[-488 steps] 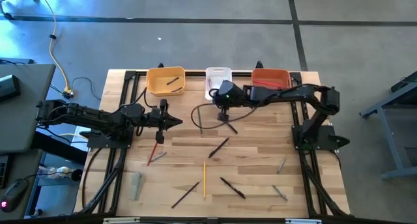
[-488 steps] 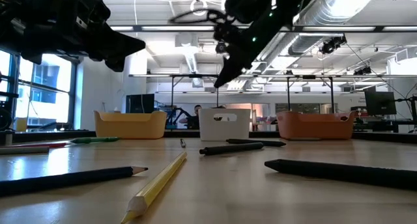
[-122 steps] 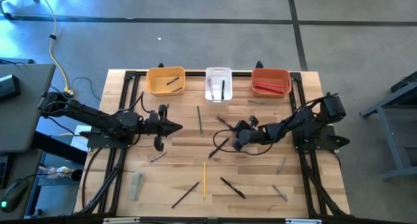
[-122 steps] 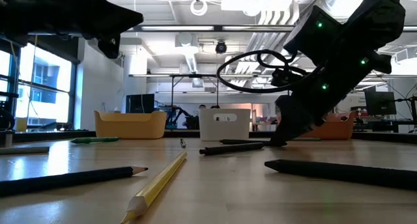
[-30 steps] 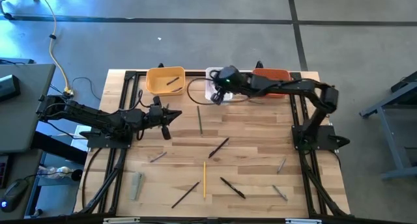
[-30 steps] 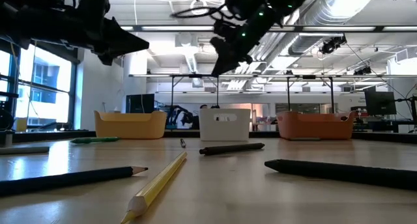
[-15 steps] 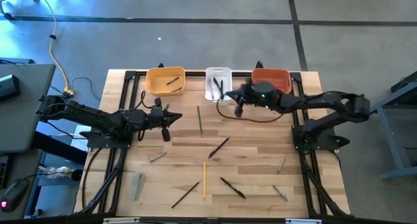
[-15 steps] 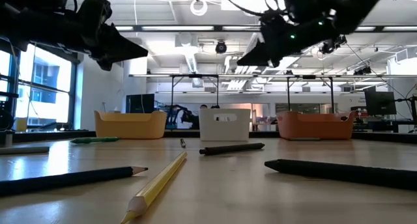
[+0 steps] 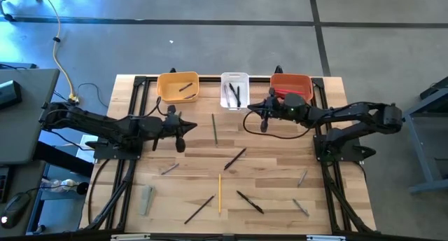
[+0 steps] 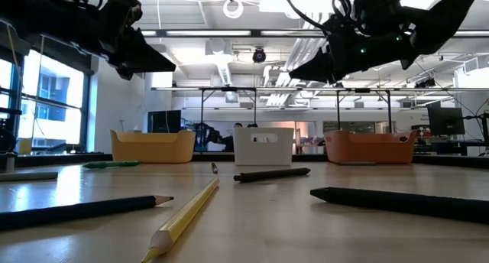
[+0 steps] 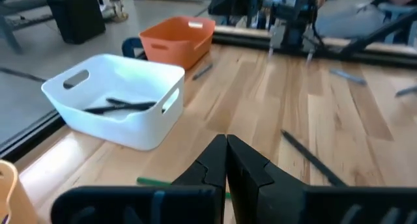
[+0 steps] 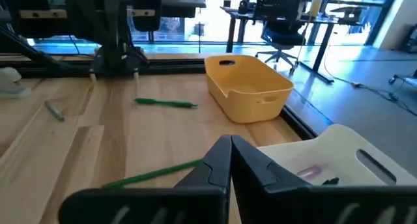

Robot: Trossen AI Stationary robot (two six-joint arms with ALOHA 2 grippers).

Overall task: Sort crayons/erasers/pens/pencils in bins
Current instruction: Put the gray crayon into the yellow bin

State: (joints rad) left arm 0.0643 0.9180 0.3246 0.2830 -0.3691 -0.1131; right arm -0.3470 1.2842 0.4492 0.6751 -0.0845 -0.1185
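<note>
Since half a second ago we see the right claw [image 9: 264, 120] drawn back from the white rectangular plastic bin [image 9: 234, 91], fingers pressed together, empty. Left claw [image 9: 179, 131] hovers left of it, also pressed together. Two black pens [image 11: 120, 106] lie inside that bin.

- Open-plan lab/office floor, robot test rig.
- Low view: exposed ceiling ducts [image 10: 229, 64], strip lights, monitors on desks [image 10: 443, 118] behind the table.
- Right wrist view: office chair [image 12: 285, 35], big windows.
- High view: bare concrete floor [image 9: 210, 45], yellow cable [image 9: 61, 52] beyond the wooden table [image 9: 273, 171].
</note>
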